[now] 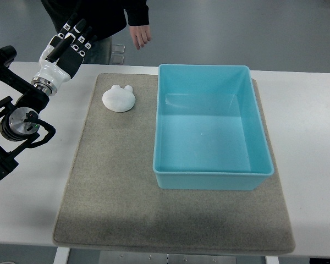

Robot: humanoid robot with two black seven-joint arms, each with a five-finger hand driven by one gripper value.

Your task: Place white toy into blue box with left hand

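Note:
A white toy (pixel 119 98) with two small ears lies on the grey mat (pixel 115 181), just left of the blue box (pixel 212 177). The box is open-topped and holds nothing. My left hand (pixel 71 39) is raised at the table's far left corner, up and to the left of the toy and apart from it. Its fingers are extended and hold nothing. My right arm does not show.
A person stands at the far side of the table, with a hand (pixel 139 36) hanging above the far edge. The white table (pixel 311 137) extends past the mat on both sides.

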